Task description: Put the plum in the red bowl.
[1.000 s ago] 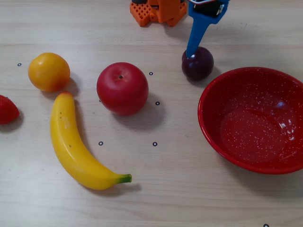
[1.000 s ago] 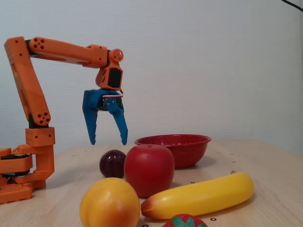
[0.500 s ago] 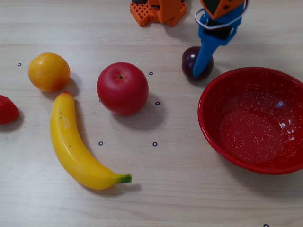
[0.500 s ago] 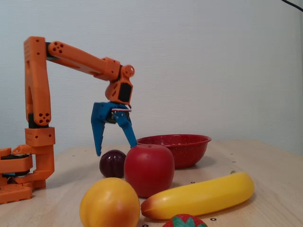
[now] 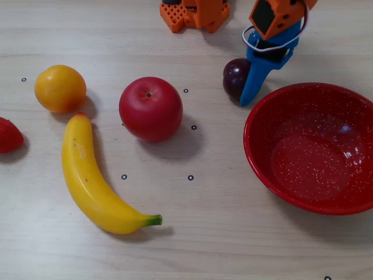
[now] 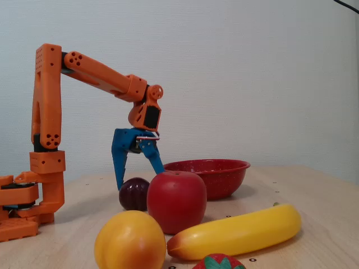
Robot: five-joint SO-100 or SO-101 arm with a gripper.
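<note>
The plum [image 5: 235,77] is small, dark purple and glossy, and it lies on the table just left of the red bowl [image 5: 349,205] in a fixed view. It also shows in a fixed view [image 6: 133,194], behind the apple. The red bowl [image 6: 224,180] is wide, speckled and empty. My gripper [image 5: 245,86] has blue fingers and hangs from the orange arm. It is open, with its jaws spread over the plum [image 6: 139,178]. One finger [image 5: 254,81] reaches down between the plum and the bowl. Whether a finger touches the plum I cannot tell.
A red apple [image 5: 151,109], an orange [image 5: 60,88], a banana [image 5: 93,184] and a strawberry [image 5: 8,135] lie to the left on the wooden table. The arm's orange base [image 5: 195,14] stands at the back.
</note>
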